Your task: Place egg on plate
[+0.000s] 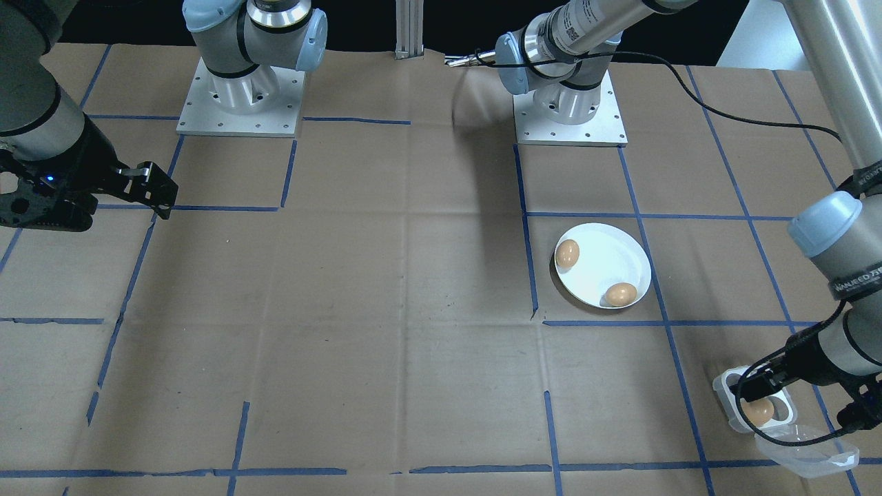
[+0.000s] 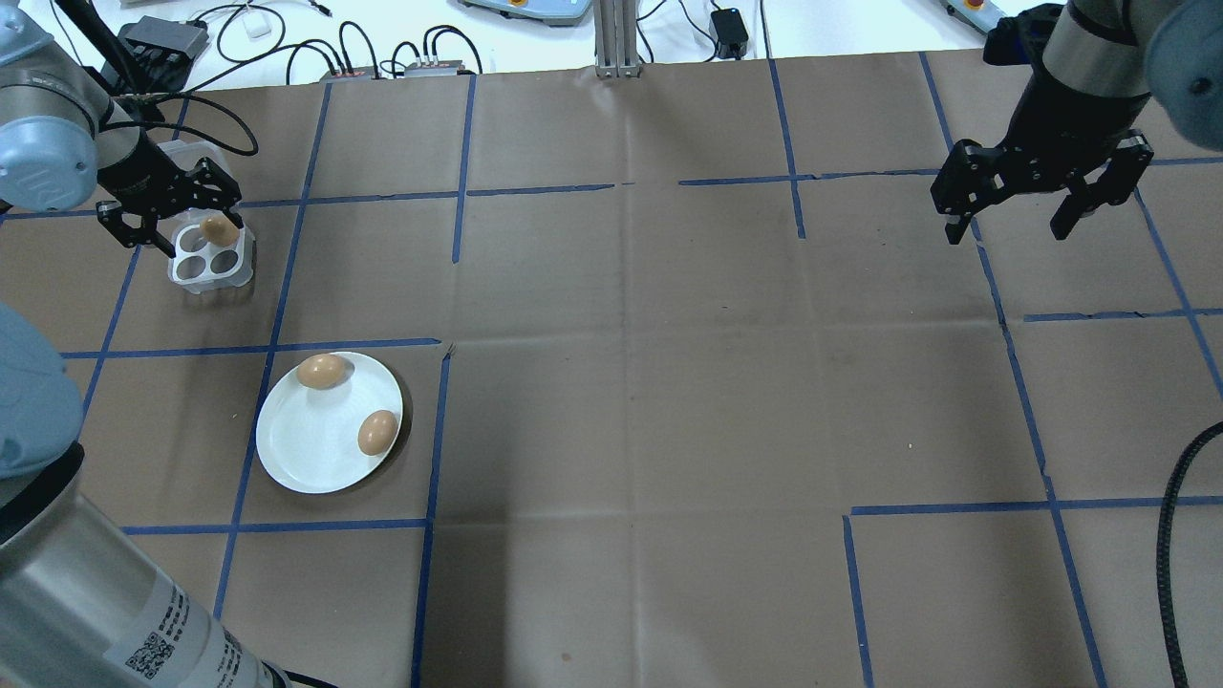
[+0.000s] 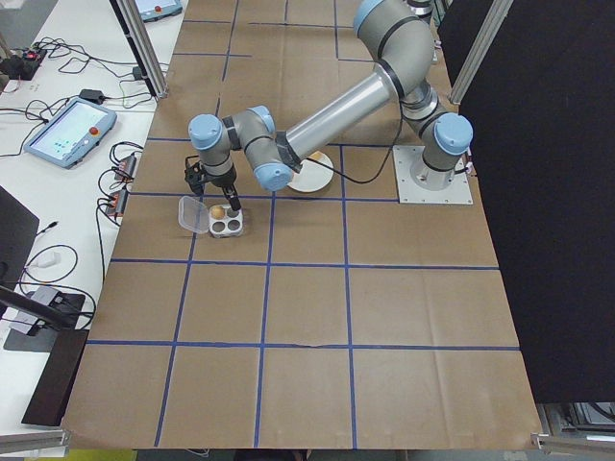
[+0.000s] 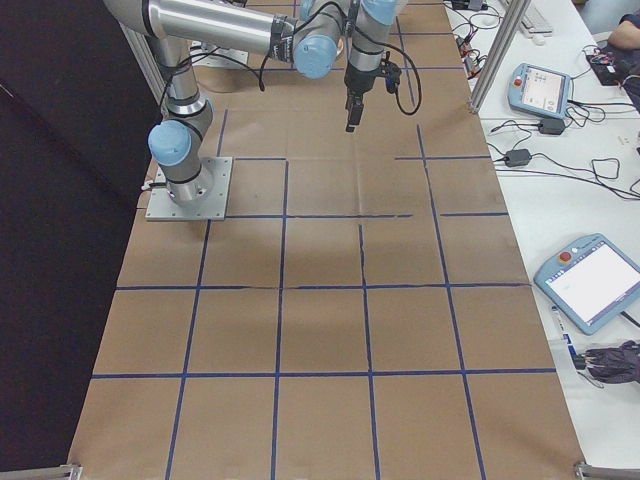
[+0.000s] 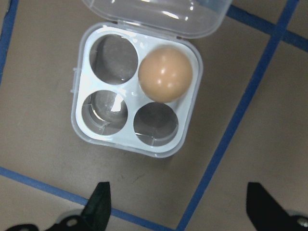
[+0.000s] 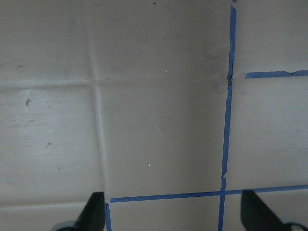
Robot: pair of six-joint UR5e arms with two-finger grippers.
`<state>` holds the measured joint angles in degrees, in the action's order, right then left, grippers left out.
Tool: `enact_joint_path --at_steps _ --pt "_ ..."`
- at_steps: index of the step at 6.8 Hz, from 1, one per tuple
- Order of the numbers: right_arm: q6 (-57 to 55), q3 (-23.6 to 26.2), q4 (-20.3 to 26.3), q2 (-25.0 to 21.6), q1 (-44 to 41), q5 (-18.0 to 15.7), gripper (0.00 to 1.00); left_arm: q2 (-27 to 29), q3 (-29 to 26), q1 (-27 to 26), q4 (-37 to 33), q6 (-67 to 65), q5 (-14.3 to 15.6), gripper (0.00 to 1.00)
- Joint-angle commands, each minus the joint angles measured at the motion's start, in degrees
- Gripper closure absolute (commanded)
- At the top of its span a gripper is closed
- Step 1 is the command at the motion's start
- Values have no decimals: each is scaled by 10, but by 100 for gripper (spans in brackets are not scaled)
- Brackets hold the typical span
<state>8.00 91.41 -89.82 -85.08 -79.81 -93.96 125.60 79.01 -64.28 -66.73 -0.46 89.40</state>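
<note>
A brown egg (image 5: 165,73) sits in one cup of a small white four-hole tray (image 5: 79,96) at the table's far left; the other cups are empty. My left gripper (image 2: 177,215) hangs open just above this tray, fingers apart and touching nothing, and its two fingertips (image 5: 98,202) show at the bottom of the wrist view. The round white plate (image 2: 315,449) lies nearer the robot and holds two brown eggs (image 2: 320,371) (image 2: 377,432). My right gripper (image 2: 1008,229) is open and empty, high over the far right of the table.
The tray's clear lid (image 1: 806,448) lies open beside it. Brown paper with a blue tape grid (image 2: 611,344) covers the table. Cables and boxes (image 2: 382,57) lie beyond the far edge. Both arm bases (image 1: 241,103) stand at the robot's side.
</note>
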Motion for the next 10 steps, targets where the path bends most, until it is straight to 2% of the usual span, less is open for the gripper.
enact_joint_path --at_steps 1,3,4,5,7,8,10 --pt "0 0 0 0 0 0 0 36 -26 0 53 48 32 3" --pt "0 0 0 0 0 0 0 49 -26 -1 59 72 24 3" --pt "0 0 0 0 0 0 0 54 -26 0 57 73 -3 3" --pt "0 0 0 0 0 0 0 55 -25 0 55 84 -14 3" --pt "0 0 0 0 0 0 0 54 -24 0 54 107 -12 9" --pt "0 0 0 0 0 0 0 54 -23 0 53 111 -11 16" --pt "0 0 0 0 0 0 0 54 -24 1 54 110 -11 36"
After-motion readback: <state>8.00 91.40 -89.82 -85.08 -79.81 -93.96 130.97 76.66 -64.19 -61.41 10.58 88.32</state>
